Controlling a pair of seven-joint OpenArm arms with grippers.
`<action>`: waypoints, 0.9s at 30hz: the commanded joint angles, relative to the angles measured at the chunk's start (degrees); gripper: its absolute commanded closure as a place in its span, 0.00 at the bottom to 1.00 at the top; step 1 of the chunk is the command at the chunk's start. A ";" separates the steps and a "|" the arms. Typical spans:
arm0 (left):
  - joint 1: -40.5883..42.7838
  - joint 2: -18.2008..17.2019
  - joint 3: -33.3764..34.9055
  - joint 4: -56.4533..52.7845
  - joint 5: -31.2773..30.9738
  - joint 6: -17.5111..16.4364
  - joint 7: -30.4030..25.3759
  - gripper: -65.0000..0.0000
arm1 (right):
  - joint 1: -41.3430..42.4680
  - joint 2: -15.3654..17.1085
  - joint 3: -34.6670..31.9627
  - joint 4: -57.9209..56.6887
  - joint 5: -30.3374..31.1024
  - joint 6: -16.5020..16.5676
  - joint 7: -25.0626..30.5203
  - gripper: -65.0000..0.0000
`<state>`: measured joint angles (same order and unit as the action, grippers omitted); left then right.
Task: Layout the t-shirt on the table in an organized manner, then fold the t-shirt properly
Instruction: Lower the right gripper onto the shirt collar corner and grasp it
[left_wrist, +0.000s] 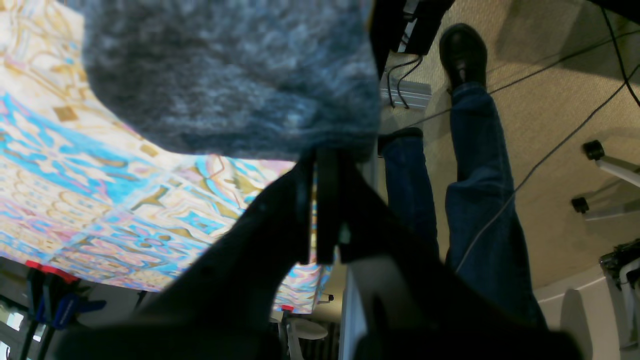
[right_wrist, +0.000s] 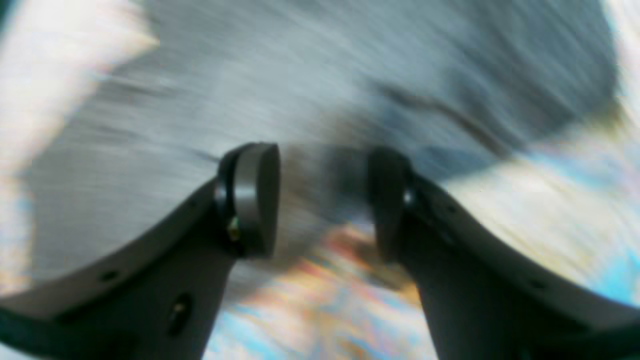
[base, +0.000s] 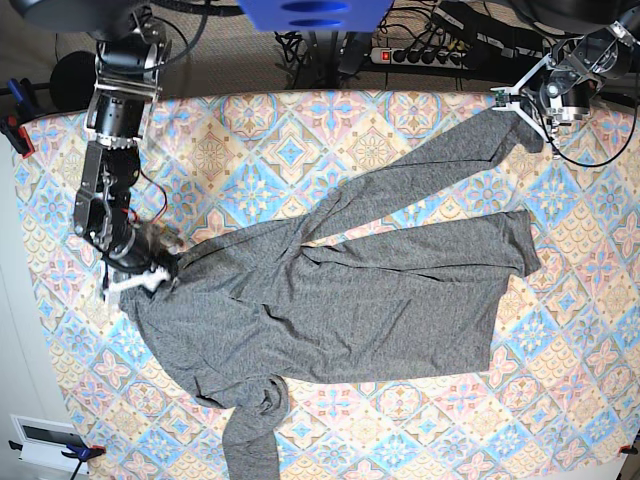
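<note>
The dark-grey t-shirt (base: 350, 290) lies spread across the patterned table (base: 560, 380), its body wrinkled. One long sleeve stretches to the far right corner. There my left gripper (base: 512, 100) is shut on the sleeve's end; in the left wrist view the jaws (left_wrist: 325, 165) pinch the grey knit (left_wrist: 230, 75) near the table's edge. The other sleeve (base: 255, 430) lies bunched at the front. My right gripper (base: 150, 272) is at the shirt's left edge. In the blurred right wrist view it stands open (right_wrist: 320, 200) just over the grey cloth (right_wrist: 250, 75), with nothing clamped.
A person's legs in jeans (left_wrist: 475, 190) stand beside the table's far right corner, with cables on the floor. A power strip (base: 430, 55) lies behind the table. Clamps (base: 15, 135) grip the left table edge. A white box (base: 45, 440) sits at the front left.
</note>
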<state>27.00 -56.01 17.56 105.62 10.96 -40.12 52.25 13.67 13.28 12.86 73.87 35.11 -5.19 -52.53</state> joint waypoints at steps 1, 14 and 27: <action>-0.15 -1.09 -0.64 0.62 0.42 0.12 0.37 1.00 | 2.20 0.57 0.10 0.90 0.27 0.66 1.32 0.57; -0.24 -1.09 -0.73 0.62 0.51 0.12 0.45 1.00 | 2.20 0.57 0.02 -1.29 -2.19 0.66 3.79 0.57; -0.24 -1.09 -0.73 0.62 0.51 0.12 0.45 1.00 | 3.87 0.48 -4.29 -0.85 -2.10 0.66 3.87 0.57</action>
<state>27.00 -56.03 17.56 105.62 10.98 -40.14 52.31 16.05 12.62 8.27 71.61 32.58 -4.73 -49.89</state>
